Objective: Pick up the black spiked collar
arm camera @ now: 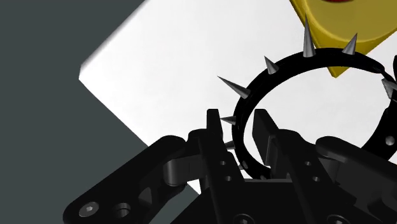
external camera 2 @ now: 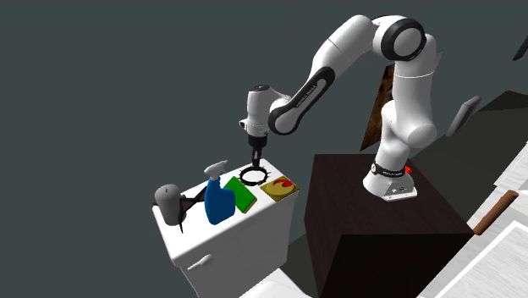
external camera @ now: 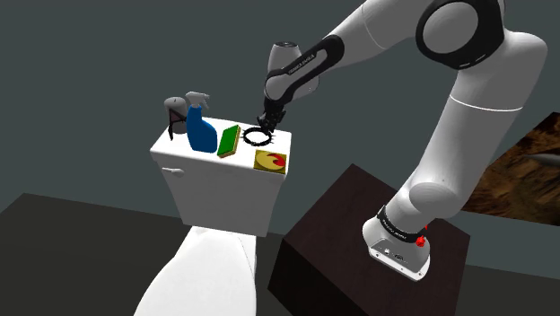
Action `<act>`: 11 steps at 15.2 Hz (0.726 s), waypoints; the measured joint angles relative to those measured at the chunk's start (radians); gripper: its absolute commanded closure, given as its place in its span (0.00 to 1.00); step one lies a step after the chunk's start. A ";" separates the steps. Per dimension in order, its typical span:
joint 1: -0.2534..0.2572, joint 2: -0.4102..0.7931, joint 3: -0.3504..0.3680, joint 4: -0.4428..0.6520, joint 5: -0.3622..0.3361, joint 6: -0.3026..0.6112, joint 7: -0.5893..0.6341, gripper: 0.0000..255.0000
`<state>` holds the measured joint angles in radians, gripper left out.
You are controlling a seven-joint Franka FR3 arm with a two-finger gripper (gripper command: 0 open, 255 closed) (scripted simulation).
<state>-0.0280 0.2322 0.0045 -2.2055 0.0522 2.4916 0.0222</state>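
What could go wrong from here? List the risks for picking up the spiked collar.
1. The gripper sits at a thin stretch of the black spiked collar with spikes close by; a spike may catch, so the band could twist or slip when lifted.
2. The collar's far side crosses the corner of the yellow item; if they touch, lifting might drag it.
3. The green sponge lies close beside the collar on the white tank lid; a swinging collar could nudge it.
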 measured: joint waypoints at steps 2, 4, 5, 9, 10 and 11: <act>-0.001 -0.020 -0.001 0.006 -0.001 -0.026 0.000 1.00; 0.000 -0.040 -0.001 0.007 -0.002 -0.047 0.002 1.00; 0.000 -0.050 -0.001 0.010 -0.003 -0.060 0.004 1.00; 0.000 -0.082 -0.002 0.025 -0.005 -0.107 0.007 1.00; 0.000 -0.093 -0.002 0.027 -0.006 -0.120 0.006 1.00; -0.001 -0.096 -0.002 0.033 -0.006 -0.129 0.006 1.00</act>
